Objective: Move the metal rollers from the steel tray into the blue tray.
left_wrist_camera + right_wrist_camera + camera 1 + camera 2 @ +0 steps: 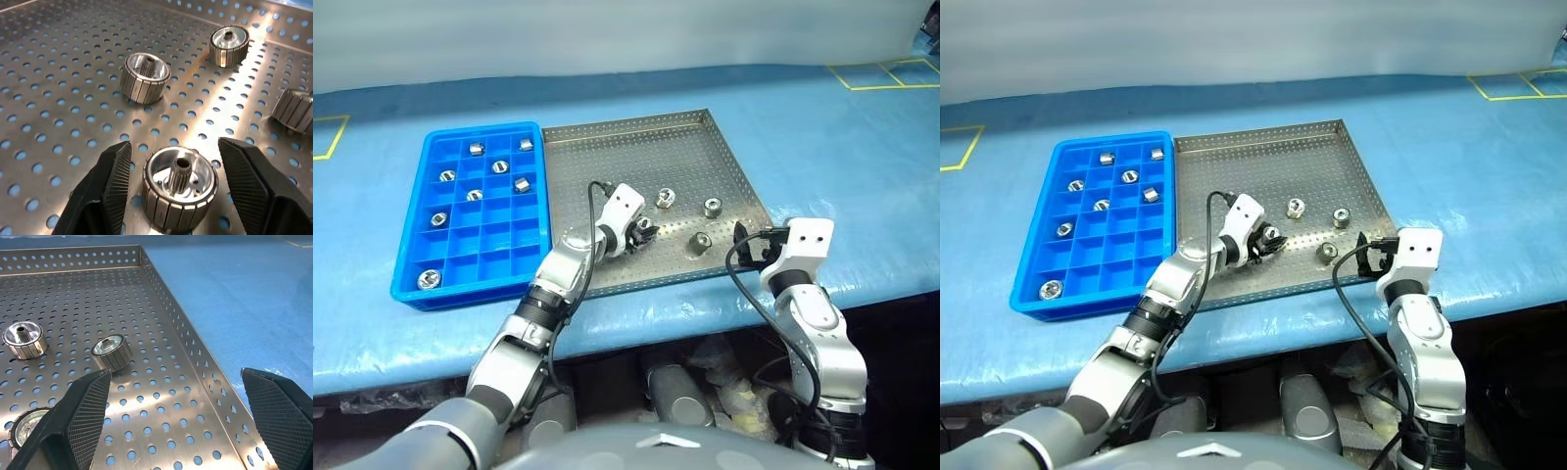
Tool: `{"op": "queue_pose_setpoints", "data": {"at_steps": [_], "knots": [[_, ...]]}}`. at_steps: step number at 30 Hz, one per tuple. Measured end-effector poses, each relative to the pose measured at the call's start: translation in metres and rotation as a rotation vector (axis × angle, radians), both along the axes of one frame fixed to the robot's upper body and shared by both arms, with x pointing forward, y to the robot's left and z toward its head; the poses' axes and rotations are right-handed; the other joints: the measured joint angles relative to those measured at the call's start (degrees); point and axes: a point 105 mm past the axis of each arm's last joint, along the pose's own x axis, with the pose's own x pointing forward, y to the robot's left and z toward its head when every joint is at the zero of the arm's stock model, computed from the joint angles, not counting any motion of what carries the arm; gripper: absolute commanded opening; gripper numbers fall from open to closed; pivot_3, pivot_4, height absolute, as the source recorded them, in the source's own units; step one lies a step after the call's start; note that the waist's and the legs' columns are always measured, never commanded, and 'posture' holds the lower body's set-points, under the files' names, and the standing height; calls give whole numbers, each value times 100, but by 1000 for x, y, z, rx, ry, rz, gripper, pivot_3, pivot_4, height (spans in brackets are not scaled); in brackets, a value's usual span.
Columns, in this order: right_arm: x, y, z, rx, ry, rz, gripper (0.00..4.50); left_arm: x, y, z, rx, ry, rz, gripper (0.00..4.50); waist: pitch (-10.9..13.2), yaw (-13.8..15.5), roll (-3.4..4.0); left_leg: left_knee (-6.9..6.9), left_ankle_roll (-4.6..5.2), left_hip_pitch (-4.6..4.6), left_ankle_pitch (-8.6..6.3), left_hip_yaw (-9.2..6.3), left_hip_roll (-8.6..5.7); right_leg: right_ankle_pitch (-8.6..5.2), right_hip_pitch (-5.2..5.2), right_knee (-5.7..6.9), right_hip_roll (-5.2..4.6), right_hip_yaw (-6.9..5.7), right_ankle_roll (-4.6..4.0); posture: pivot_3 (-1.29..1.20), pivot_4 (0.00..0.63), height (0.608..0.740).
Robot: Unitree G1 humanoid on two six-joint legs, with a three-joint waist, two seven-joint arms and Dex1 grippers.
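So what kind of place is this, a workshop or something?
Probably a workshop or lab sorting bench: a blue-covered table marked with yellow tape squares, a perforated steel tray of loose metal rollers, and a blue tray with a grid of compartments holding more.

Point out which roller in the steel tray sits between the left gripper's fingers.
The metal roller standing upright between the left gripper's fingers; the other three rollers in the steel tray stand clear of both grippers.

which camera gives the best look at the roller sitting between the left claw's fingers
The left wrist view: the roller sits close up on the steel tray, ribbed side and central hole plain, with gaps to both fingers. In the head views the left claw hides most of that roller. The right wrist view shows other rollers.
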Motion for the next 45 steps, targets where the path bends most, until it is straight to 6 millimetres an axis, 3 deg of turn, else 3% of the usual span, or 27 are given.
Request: {"op": "queue_pose_setpoints", "data": {"at_steps": [7, 11, 14, 16, 19, 24, 30, 36, 45], "knots": [[6, 5, 5, -4, -16, 30, 4500, -2, 6, 11, -69, -44, 68, 1750, 1, 37, -1, -5, 0, 2, 0, 7, 1, 2, -3, 0, 1, 8, 3, -49, 150, 740], [19, 19, 3, 0, -3, 97, 4500, 4, 14, 56, -239, -193, 173, 1750, 4, 175, -4, -5, 2, 7, 1, 15, 1, 4, -3, 3, 2, 19, 6, 51, 150, 740], [33, 36, 2, 3, 7, 176, 4500, 11, 38, 95, -311, -341, 345, 1750, 4, 391, -5, -8, 4, 24, 2, 25, 0, 6, 6, 3, 3, 32, 8, 124, 150, 740], [39, 43, 2, 2, 9, 214, 4500, 14, 58, 102, -288, -394, 472, 1750, 4, 539, -5, -13, 5, 32, 2, 33, -1, 6, 10, 2, 4, 40, 8, 162, 150, 740], [48, 56, 2, 3, 15, 275, 4500, 17, 92, 94, -186, -428, 686, 1750, 4, 770, -6, -15, 6, 31, 1, 36, -3, 10, 9, -3, 3, 44, 16, 196, 150, 740], [54, 70, -2, -5, 32, 340, 4500, 11, 123, 71, -40, -425, 827, 1750, 5, 1084, -8, -16, 9, 18, -1, 39, -6, 23, 0, -11, 0, 43, 36, 241, 150, 740], [55, 76, -10, -12, 61, 370, 4500, 4, 143, 59, 6, -378, 939, 1750, 5, 1264, -8, -10, 9, 8, -1, 39, -9, 20, -6, -15, -3, 43, 31, 259, 150, 740], [55, 78, -12, -23, 72, 385, 4500, -8, 158, 31, 76, -278, 1010, 1750, 5, 1306, -9, -11, 9, 9, -1, 39, -8, 13, -7, -13, -2, 42, 19, 258, 150, 740], [55, 77, -13, -26, 74, 386, 4500, -14, 167, 31, 100, -266, 1111, 1750, 4, 1265, -9, -15, 18, 13, -7, 50, -7, 15, -7, -15, -2, 52, 23, 248, 150, 740]]}}
